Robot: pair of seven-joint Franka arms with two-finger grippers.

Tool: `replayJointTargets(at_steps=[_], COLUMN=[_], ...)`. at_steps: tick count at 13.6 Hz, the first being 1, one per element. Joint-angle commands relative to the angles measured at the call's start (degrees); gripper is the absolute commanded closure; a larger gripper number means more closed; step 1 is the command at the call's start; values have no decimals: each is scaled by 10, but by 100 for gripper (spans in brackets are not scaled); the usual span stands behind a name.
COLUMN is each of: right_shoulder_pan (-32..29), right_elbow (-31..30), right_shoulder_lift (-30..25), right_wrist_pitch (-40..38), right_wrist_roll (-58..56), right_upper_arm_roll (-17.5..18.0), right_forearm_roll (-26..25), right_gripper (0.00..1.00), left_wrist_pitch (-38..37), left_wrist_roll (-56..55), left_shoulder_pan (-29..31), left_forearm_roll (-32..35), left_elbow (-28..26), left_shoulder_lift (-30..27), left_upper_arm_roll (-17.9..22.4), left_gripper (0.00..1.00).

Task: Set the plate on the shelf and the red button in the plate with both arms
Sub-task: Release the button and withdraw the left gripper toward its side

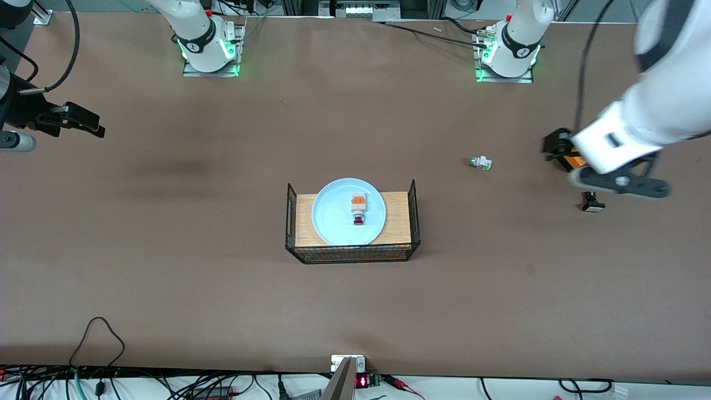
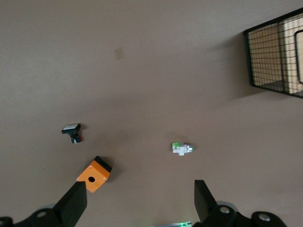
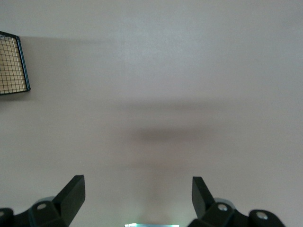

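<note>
Table (image 1: 166,278) — green-tipped part (image 1: 481,163), orange box (image 2: 94,174) loose.

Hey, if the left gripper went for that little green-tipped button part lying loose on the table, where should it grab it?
Probably from straight above, fingers closing across the white blocky body of the green-tipped part, not its tip. It lies on its side on bare table, apart from the wire rack, so the sides look free. The left gripper is open.
</note>
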Motion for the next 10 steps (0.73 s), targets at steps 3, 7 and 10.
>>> replayJointTargets(at_steps=[3,7,10], right_shoulder_pan=[6,6,8], right_elbow=[-1,0,2], right_shoulder_lift=[-8,-9,-9], right_wrist_pitch=[-20,-21,-13], right_wrist_roll=[-3,-3,-2], right_upper_arm_roll=[-3,-3,-2], right_forearm_roll=[-11,-15,-15], right_gripper=[0,0,0], left_wrist_pitch=[176,131,130], left_wrist_roll=[95,41,37], left_shoulder_pan=[-8,-13,-15], left_forearm_roll=[-28,-38,-39], left_elbow=[-239,-235,-233], left_shoulder_lift=[-157,-168,-168], left_upper_arm_roll=[99,101,103], left_gripper=[0,0,0])
